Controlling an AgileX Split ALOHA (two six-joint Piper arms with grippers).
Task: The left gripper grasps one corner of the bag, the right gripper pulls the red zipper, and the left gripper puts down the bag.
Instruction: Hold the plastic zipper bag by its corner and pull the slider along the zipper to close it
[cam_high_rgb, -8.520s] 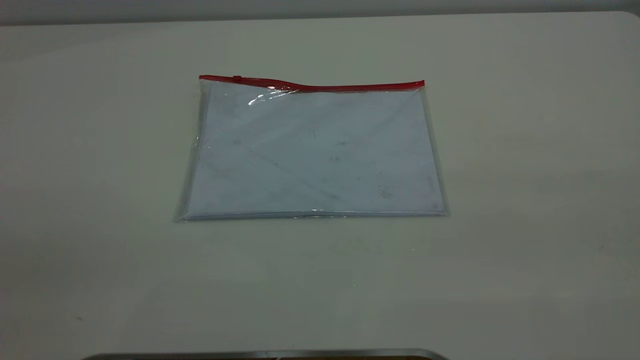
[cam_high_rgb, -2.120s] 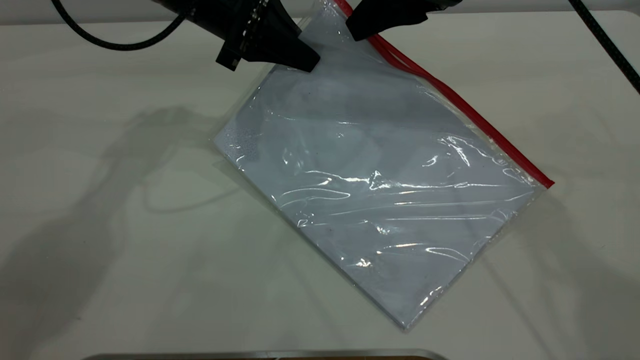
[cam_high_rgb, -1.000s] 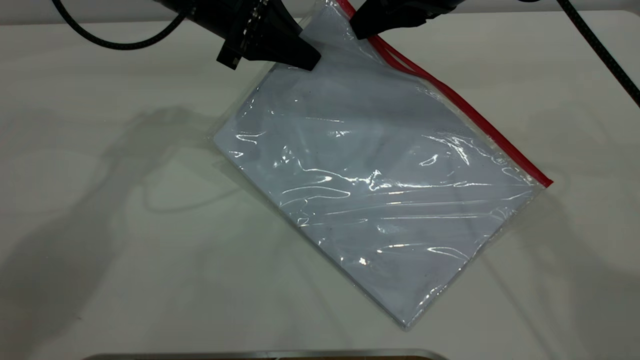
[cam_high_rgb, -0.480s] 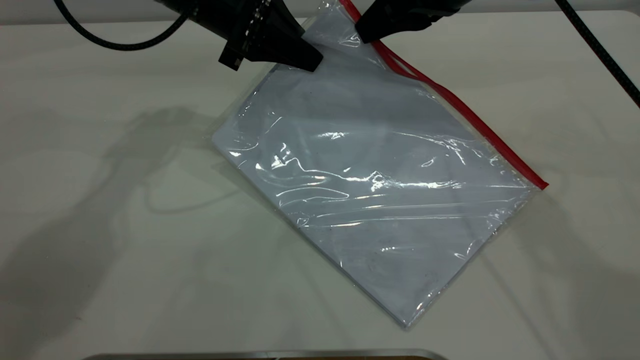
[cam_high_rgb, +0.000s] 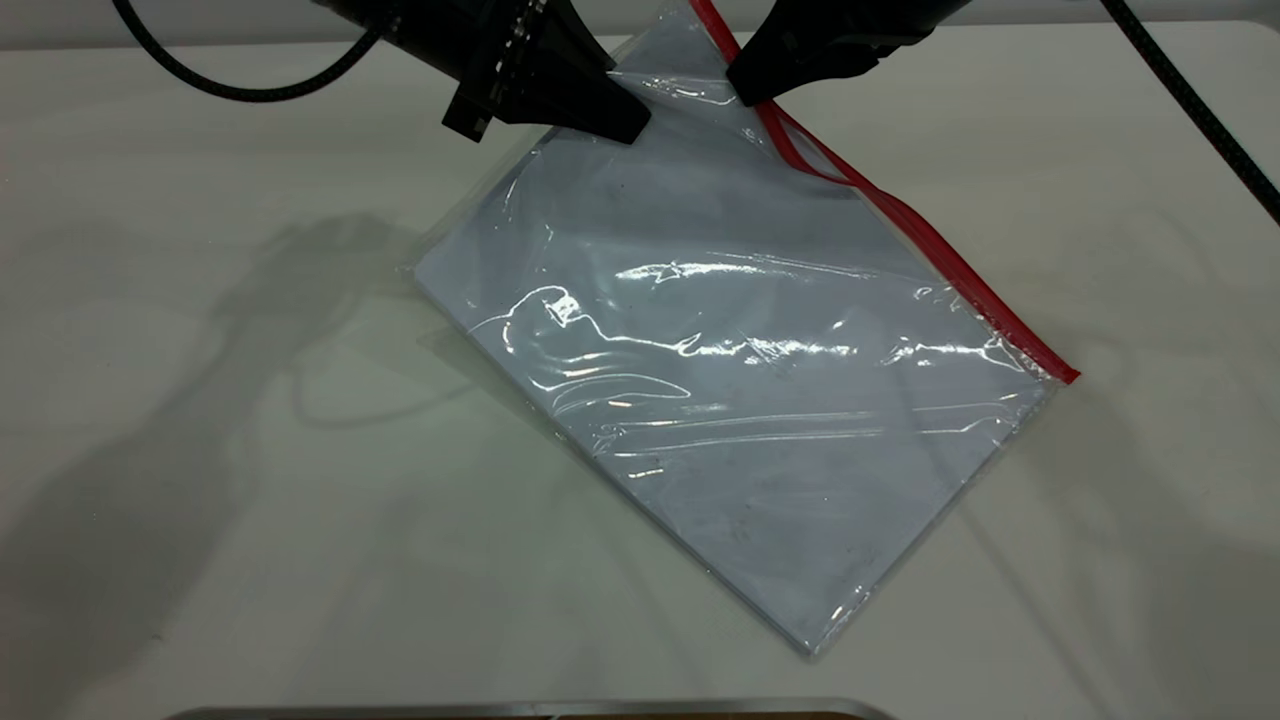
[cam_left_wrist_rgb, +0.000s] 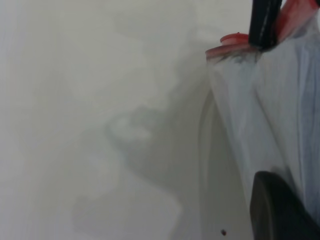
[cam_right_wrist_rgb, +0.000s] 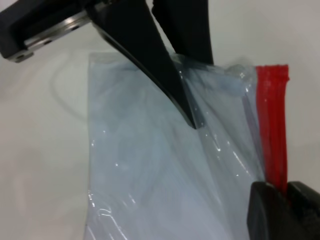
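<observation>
Bag (cam_high_rgb: 740, 340) corner in left hand (cam_high_rgb: 625, 118), right hand (cam_high_rgb: 755, 90) on red zipper (cam_high_rgb: 930, 240)

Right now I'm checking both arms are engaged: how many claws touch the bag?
2. The left claw pinches the bag at its raised corner; the right claw grips the red zipper beside it.

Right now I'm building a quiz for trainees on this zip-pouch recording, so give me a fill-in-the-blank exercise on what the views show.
1. The left gripper is shut on the bag near its ____ corner, which is held above the table.
2. The right gripper is closed on the ____ zipper.
3. In front of the right gripper, the two halves of the strip have come ____.
4. Inside the clear pouch lies ____ paper.

Missing words: raised; red; apart; white
</observation>
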